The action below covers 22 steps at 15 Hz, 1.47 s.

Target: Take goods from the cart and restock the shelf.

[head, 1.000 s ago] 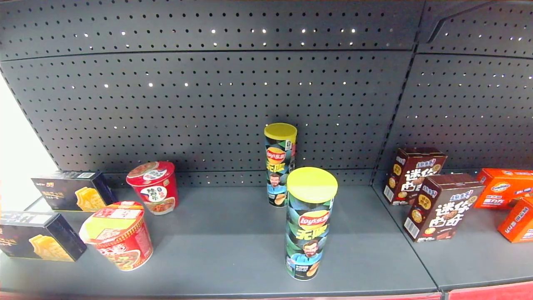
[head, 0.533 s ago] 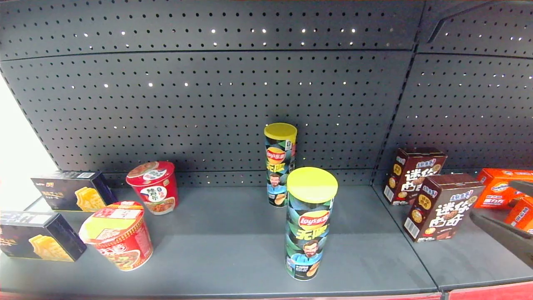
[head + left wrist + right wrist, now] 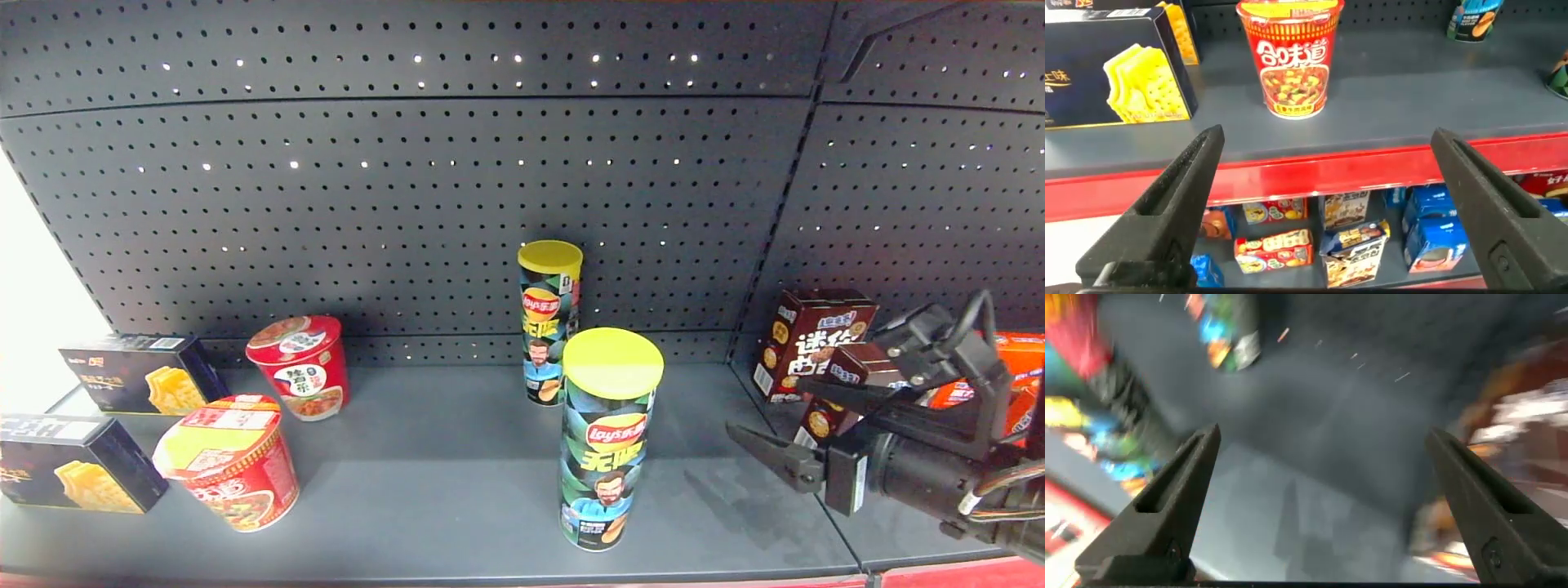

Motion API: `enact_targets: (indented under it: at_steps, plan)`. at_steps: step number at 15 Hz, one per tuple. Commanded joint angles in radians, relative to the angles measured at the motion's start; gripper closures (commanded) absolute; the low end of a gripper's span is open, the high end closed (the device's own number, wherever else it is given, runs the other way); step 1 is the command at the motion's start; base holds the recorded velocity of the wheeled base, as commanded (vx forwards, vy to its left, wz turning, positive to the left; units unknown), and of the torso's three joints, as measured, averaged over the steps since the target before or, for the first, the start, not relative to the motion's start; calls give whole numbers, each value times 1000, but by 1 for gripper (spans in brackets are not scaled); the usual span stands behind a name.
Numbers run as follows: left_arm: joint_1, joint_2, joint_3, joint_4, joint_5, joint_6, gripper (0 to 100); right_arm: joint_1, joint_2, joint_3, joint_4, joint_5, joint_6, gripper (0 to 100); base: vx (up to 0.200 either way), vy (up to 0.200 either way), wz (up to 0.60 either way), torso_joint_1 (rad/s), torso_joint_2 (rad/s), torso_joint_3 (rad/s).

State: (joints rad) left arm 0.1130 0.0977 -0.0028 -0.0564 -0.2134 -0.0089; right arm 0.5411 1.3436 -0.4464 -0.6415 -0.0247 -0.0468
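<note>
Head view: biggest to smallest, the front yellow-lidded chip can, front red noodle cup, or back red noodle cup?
1. Front yellow-lidded chip can
2. Front red noodle cup
3. Back red noodle cup; farther away, so the cups may really match.

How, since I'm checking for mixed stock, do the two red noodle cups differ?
The front noodle cup has a mostly yellow lid; the rear noodle cup has a mostly red one. The front cup stands near the front edge of the shelf, the rear cup by the pegboard back. Both are red, tapered, upright and sealed.
</note>
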Motion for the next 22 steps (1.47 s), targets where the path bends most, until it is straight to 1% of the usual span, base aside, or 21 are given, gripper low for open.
enact_targets:
  at_steps: [1, 6, 12, 14, 22]
  plan:
    - [1, 5, 0, 0, 2, -3, 0, 30, 81, -3, -1, 6, 4, 0, 0, 0, 0, 0, 0, 0]
    - [1, 5, 0, 1, 3, -20, 0, 66, 173, -17, -6, 6, 2, 0, 0, 0, 0, 0, 0, 0]
    - [1, 5, 0, 0, 5, -25, 0, 82, 247, -104, -7, 2, 4, 0, 0, 0, 0, 0, 0, 0]
    - [1, 5, 0, -2, 8, -36, 0, 102, 250, -110, -7, 0, 4, 0, 0, 0, 0, 0, 0, 0]
    - [-1, 7, 0, 0, 11, -39, 0, 132, 299, -169, -7, -3, 4, 0, 0, 0, 0, 0, 0, 0]
